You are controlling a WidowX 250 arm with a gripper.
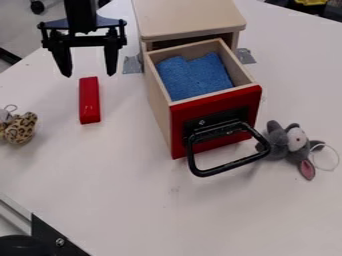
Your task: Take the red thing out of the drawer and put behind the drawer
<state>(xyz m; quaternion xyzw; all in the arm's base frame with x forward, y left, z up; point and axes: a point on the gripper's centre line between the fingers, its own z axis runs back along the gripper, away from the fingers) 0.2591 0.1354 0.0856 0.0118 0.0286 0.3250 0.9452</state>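
Black bracket [55, 238] nearest, at seven o'clock; at ten, red block [89, 100] out of drawer [158, 107], flat on table [133, 200], long axis twelve-to-six. With gripper [89, 74] spread wide and empty at half past ten, likely at grasping step: needs gripping across narrow sides, then carrying behind drawer.
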